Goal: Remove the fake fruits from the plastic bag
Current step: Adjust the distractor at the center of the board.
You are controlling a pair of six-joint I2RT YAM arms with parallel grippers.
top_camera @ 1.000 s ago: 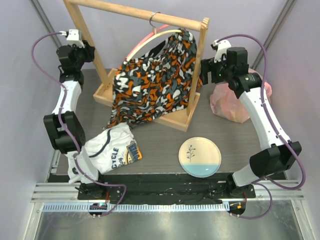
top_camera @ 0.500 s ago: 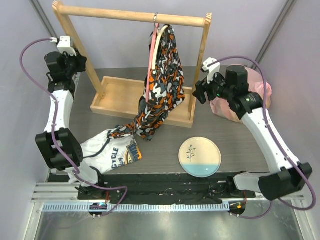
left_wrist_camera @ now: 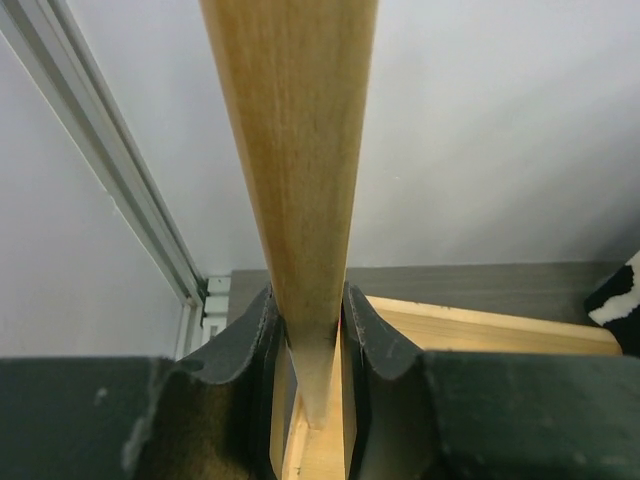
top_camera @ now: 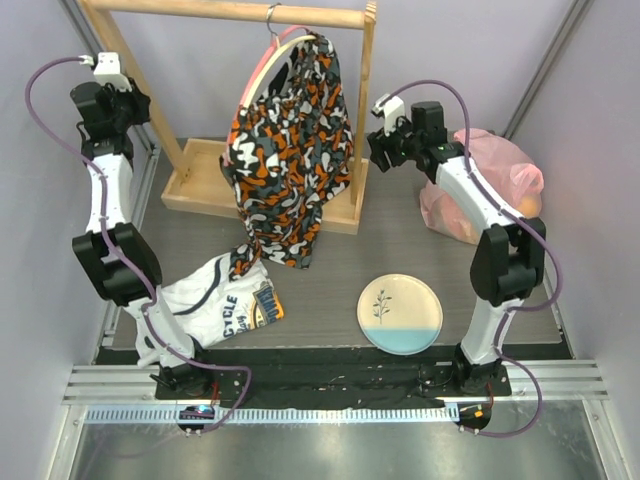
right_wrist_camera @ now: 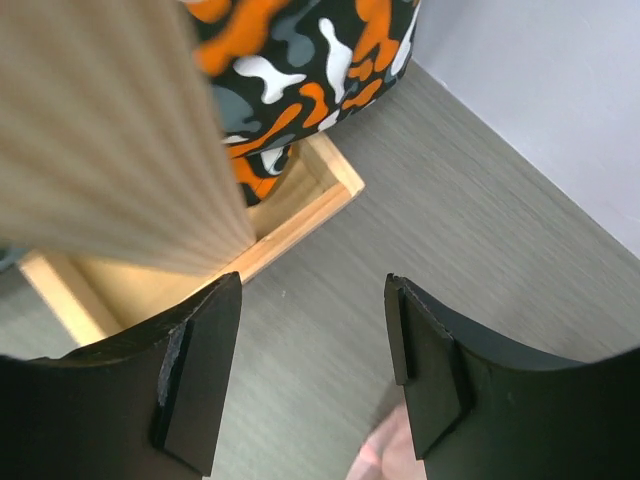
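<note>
Sitting at the far right of the surface (top_camera: 330,280), the pink plastic bag (top_camera: 490,185) showed a yellow patch, perhaps one of the fake fruits (top_camera: 527,205) inside. Just left of it the right pincer (right_wrist_camera: 312,330) hung released beside a post of the wooden rack (top_camera: 200,190). The left pincer (left_wrist_camera: 308,330) was clenched on the other post.

White-and-black arms (top_camera: 470,195) (purple cables (top_camera: 425,83) looping off each), matte black fingers (right_wrist_camera: 200,380).

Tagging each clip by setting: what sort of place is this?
Probably a robot lab test cell, not a home: plain lilac walls enclose a grey table edged by an aluminium rail, with a wooden garment rack.
</note>
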